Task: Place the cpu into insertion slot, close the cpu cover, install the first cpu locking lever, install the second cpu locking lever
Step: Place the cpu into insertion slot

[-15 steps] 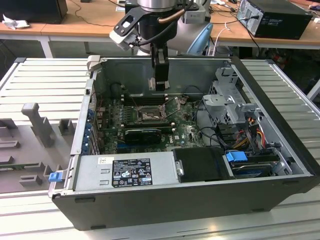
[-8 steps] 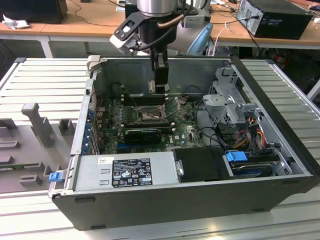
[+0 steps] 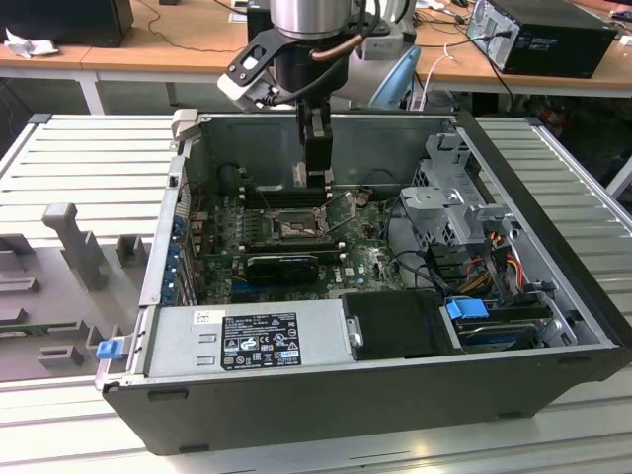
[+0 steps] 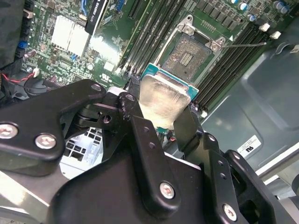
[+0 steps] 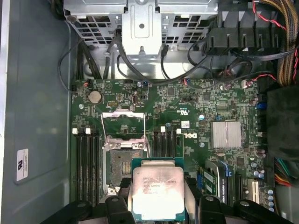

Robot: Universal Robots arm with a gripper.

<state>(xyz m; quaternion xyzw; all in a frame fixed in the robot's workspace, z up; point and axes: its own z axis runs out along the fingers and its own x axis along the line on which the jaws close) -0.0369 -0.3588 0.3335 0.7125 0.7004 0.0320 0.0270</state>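
Observation:
My gripper [image 3: 316,180] hangs inside the open computer case, shut on the cpu [image 5: 156,191], a flat square chip with a pale silver face and green rim. Both wrist views show the chip held by its edges between the black fingers [image 4: 136,117]. The cpu [image 4: 163,99] is held in the air, off to one side of the insertion slot [image 5: 122,167], not over it. The insertion slot [image 4: 187,57] lies bare, its contact field showing. The cpu cover [image 5: 122,124] stands swung open beyond the slot. A thin locking lever [image 4: 244,45] sticks out, unlatched.
The green motherboard [image 3: 370,259] lies in the case floor with black memory slots [image 5: 88,158] beside the socket and a silver heatsink [image 5: 226,134]. A power supply [image 3: 247,339], drive cage [image 3: 449,202] and cable bundles [image 5: 285,42] crowd the case. The case wall [image 5: 32,116] is close.

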